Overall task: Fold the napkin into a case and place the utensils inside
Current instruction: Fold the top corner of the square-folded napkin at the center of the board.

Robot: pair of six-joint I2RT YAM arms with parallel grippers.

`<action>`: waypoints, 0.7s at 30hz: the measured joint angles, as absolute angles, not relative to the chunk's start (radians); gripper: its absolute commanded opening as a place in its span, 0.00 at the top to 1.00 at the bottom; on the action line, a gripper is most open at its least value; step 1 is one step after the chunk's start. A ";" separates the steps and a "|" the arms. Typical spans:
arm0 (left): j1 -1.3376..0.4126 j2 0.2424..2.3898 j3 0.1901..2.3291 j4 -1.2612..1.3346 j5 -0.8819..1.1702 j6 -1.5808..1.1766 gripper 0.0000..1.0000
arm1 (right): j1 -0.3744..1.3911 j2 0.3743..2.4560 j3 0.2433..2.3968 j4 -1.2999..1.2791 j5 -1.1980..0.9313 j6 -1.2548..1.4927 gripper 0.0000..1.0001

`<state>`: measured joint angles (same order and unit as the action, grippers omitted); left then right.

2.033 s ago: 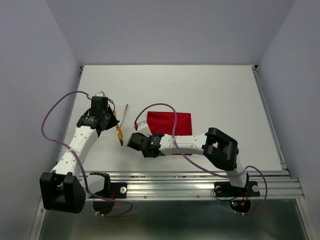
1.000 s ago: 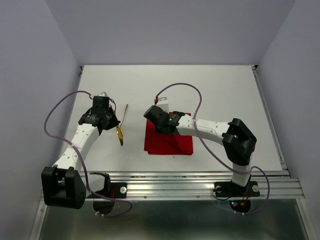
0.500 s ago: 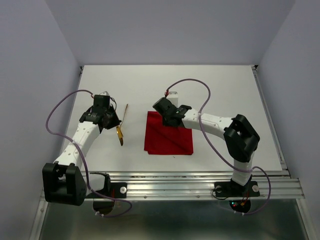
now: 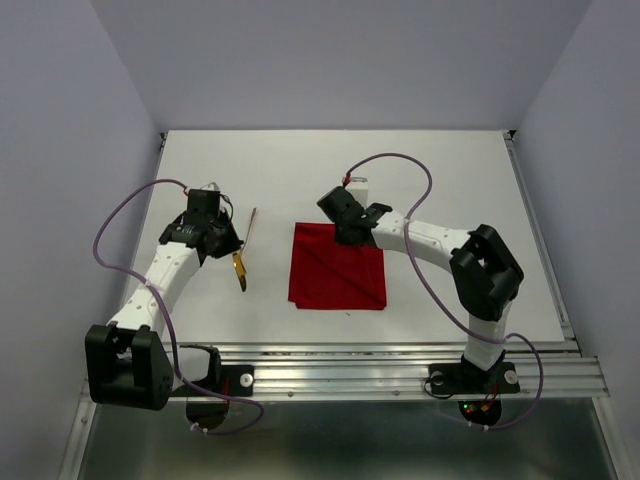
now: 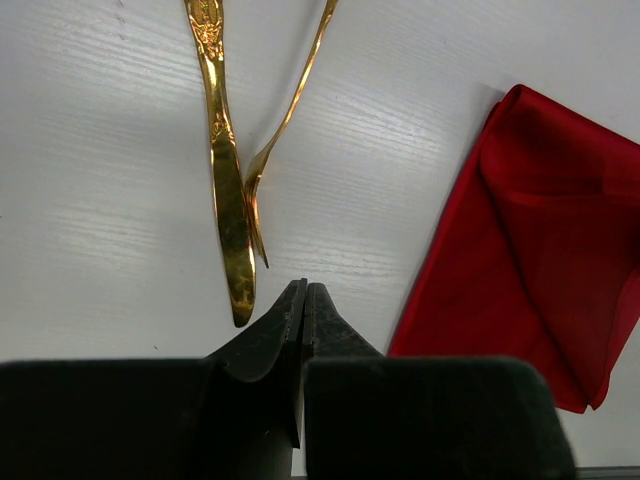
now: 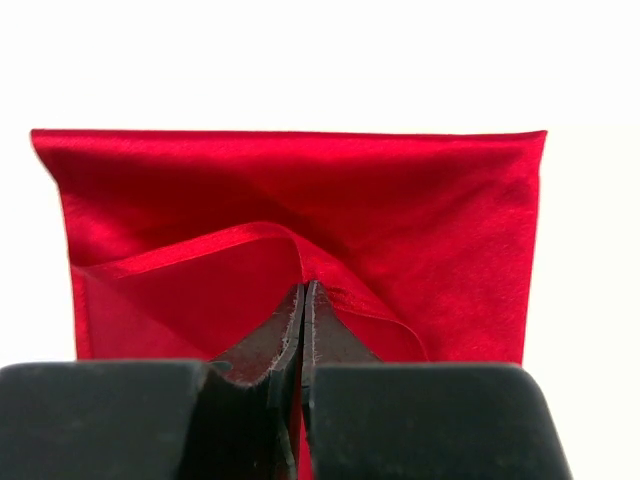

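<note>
Napkin [image 4: 337, 268] folded to a rough square, flat on the table [image 4: 450, 180], a little right of centre and toward the near side. One diagonal crease across the top layer.

At its far edge, right gripper [image 6: 303, 292] raised above the table, jaws pressed fully together. Raised, curling hem of the top layer running straight into the tips, so pinched there by the look of it. Lower layer spread flat beneath, opposite edge straight, corners square.

Left of the napkin and well apart from it, knife [image 5: 228, 210] and fork [image 5: 290, 110] on bare table. Laid in a narrow V, handles splayed toward the far side, tines alongside the blade. Cannot tell whether touching or only just beside.

Left gripper [image 5: 303, 292] just beside the knife, tips a little short of the blade's end in the wrist view. Fingers meeting along their length, nothing between them. Not in contact with either utensil or with the cloth.
</note>
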<state>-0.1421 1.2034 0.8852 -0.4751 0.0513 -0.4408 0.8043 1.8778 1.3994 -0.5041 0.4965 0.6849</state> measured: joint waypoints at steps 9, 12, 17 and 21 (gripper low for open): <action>-0.142 1.223 0.885 -0.467 0.057 -0.430 0.90 | 0.746 1.871 1.346 -0.489 0.494 0.690 0.99; -0.142 1.231 0.885 -0.461 0.060 -0.427 0.89 | 0.732 1.860 1.324 -0.487 0.496 0.700 0.99; -0.142 1.248 0.892 -0.454 0.072 -0.427 0.89 | 0.712 1.843 1.308 -0.485 0.504 0.713 0.99; -0.142 1.256 0.902 -0.451 0.076 -0.426 0.90 | 0.696 1.842 1.307 -0.485 0.506 0.715 0.99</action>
